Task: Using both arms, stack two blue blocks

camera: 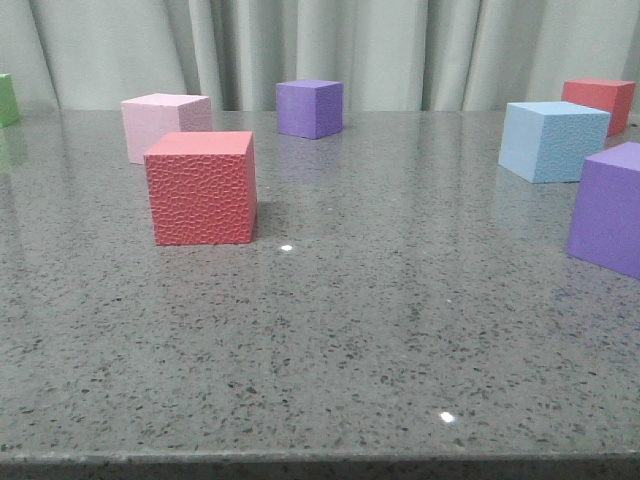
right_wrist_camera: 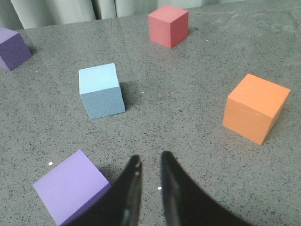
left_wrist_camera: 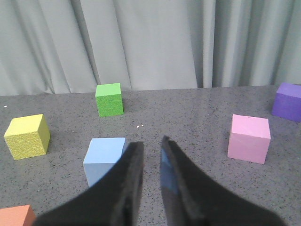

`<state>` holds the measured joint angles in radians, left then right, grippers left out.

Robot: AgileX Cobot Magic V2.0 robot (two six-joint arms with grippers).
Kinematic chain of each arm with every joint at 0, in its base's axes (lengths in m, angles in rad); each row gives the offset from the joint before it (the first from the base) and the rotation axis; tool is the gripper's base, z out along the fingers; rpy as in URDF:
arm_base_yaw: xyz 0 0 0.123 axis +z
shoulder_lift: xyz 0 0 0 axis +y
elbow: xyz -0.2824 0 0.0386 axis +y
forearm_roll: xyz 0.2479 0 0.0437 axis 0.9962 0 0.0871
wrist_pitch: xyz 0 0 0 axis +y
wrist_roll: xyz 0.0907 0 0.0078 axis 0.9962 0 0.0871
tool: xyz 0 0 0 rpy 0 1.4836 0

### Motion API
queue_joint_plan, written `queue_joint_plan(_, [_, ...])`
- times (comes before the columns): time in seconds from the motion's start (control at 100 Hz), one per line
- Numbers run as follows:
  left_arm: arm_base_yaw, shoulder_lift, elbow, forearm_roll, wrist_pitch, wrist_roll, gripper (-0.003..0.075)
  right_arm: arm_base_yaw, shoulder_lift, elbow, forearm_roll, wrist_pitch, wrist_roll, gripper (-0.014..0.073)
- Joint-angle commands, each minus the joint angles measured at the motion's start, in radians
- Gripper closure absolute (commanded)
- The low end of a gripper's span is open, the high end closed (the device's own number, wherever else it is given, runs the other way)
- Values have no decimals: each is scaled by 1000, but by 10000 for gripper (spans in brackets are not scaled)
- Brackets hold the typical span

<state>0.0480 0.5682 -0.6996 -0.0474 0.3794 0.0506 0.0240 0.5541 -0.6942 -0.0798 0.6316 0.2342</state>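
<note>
On the speckled grey table (camera: pixel 330 330), foam cubes stand scattered and apart in front of a pale curtain (camera: pixel 400 50). Seen from the front, a blue block (camera: pixel 552 140) with a pebbled face sits at the right, between a red cube (camera: pixel 600 102) farther back and a purple cube (camera: pixel 610 208) nearer the camera at the right edge. A coral-red pebbled cube (camera: pixel 202 188) stands left of centre, with a pink cube (camera: pixel 163 124) just behind it, another purple cube (camera: pixel 310 108) near the curtain, and a green cube (camera: pixel 8 98) cut off at the far left. Neither arm shows in this front view. From the left wrist, the left gripper (left_wrist_camera: pixel 146 150) hangs above the table with its black fingers (left_wrist_camera: pixel 129 188) nearly together and nothing between them; the second blue block (left_wrist_camera: pixel 104 160) stands on the table just beside and partly behind the fingers, not touched as far as can be seen. Around it are a yellow cube (left_wrist_camera: pixel 27 136), the green cube, the pink cube and a purple one. From the right wrist, the right gripper (right_wrist_camera: pixel 149 162) is likewise almost closed on nothing, with the pebbled blue block lying well ahead of it, an orange cube (right_wrist_camera: pixel 255 107) off to one side, and a purple cube just beside its fingers.
</note>
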Motion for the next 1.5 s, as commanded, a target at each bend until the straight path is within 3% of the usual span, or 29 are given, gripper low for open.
queue_joint_plan(0.0, [-1, 13, -39, -10, -88, -1, 377, -6, 29, -40, -4, -67, -11, 266])
queue_joint_plan(0.11, [-1, 13, -39, -10, -86, -1, 162, -6, 33, -40, -4, -67, -11, 127])
queue_joint_plan(0.23, [-1, 13, -39, -11, -65, -1, 41, -6, 33, -40, -4, -66, -11, 37])
queue_joint_plan(0.63, [-1, 13, -39, -15, -103, -1, 38, -6, 38, -46, 25, -108, -7, 13])
queue_joint_plan(0.72, [-1, 13, -40, 20, -107, -1, 38, -6, 83, -92, 32, -64, -8, 13])
queue_joint_plan(1.04, [-1, 101, -163, 36, 71, -3, 38, 45, 405, -407, 85, 90, -85, 13])
queue_joint_plan(1.49, [-1, 153, -195, 36, 110, -3, 38, 111, 922, -904, 80, 386, -102, 13])
